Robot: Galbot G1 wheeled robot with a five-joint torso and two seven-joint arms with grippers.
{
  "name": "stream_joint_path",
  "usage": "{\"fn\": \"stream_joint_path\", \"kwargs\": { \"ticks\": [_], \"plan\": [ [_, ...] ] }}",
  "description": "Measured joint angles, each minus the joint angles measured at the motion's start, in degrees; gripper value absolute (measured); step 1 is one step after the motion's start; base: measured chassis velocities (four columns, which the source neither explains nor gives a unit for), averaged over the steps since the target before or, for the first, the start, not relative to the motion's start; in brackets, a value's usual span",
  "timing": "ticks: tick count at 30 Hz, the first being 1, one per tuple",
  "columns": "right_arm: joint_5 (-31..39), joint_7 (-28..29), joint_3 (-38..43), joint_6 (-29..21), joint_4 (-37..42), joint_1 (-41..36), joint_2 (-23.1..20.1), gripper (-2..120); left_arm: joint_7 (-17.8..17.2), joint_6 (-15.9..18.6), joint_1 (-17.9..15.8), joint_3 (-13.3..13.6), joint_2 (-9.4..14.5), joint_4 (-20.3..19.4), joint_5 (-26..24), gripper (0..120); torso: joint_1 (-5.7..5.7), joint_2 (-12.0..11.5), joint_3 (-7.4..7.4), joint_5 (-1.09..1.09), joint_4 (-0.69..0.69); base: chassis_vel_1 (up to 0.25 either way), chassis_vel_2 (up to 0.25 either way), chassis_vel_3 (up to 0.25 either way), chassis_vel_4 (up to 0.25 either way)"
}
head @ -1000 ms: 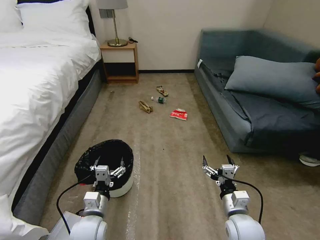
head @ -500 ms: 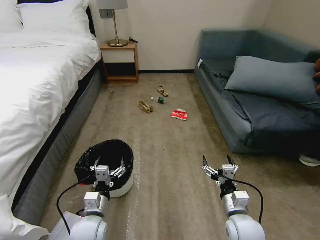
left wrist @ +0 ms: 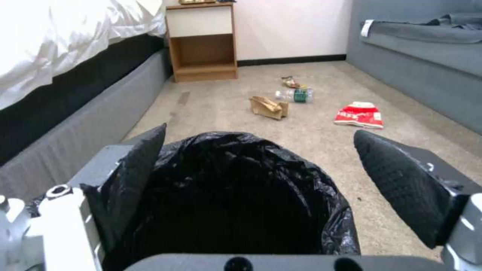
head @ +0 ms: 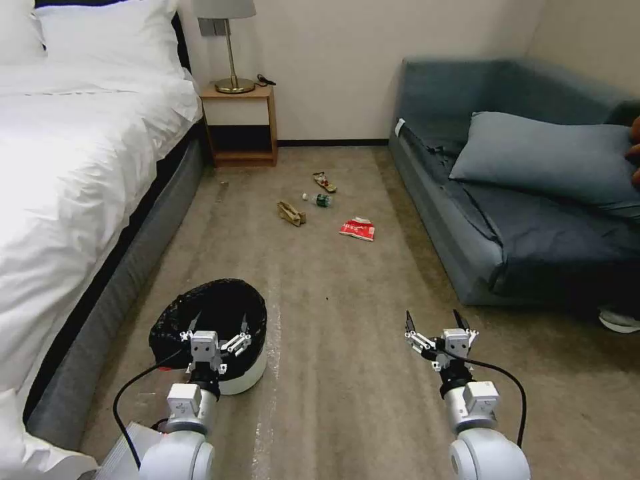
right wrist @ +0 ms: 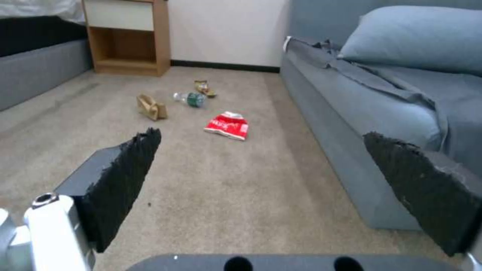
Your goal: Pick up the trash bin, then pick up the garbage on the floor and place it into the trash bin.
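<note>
**A:** So where's everything sitting? The trash bin [head: 220, 333] is in the lower left of the head view, standing on the carpet [head: 333, 320] right next to the bed [head: 73, 173], black bag folded over the white rim.

**B:** Yep, and the left gripper [head: 218, 327] hangs over the bin's near rim, fingers spread wide, nothing in them. In the left wrist view the bag's dark mouth sits right between the two pads [left wrist: 406, 184].

**A:** Right gripper [head: 433, 322]?

**B:** Lower right of the head view, over bare carpet, also released and empty, well apart from the bin.

**A:** And the garbage?

**B:** All up around the middle of the frame, far from both grippers. Red-white packet [head: 358, 229] is nearest, brown paper bag [head: 291, 213] to its left, little bottle [head: 319, 199] beside that, and the brown-yellow wrapper [head: 325, 181] farthest back, towards the nightstand [head: 240, 123]. Sofa [head: 520, 200] runs along the right.
</note>
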Motion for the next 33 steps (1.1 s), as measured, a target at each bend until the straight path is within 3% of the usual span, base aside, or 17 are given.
{"fn": "stream_joint_path", "kwargs": {
  "ticks": [33],
  "plan": [
    [0.0, 0.0, 0.0, 0.0, 0.0, 0.0, 0.0, 100, 0.0, 0.0, 0.0, 0.0, 0.0, 0.0, 0.0, 100, 0.0, 0.0, 0.0, 0.0, 0.0, 0.0, 0.0, 0.0, 0.0]
  ]
}}
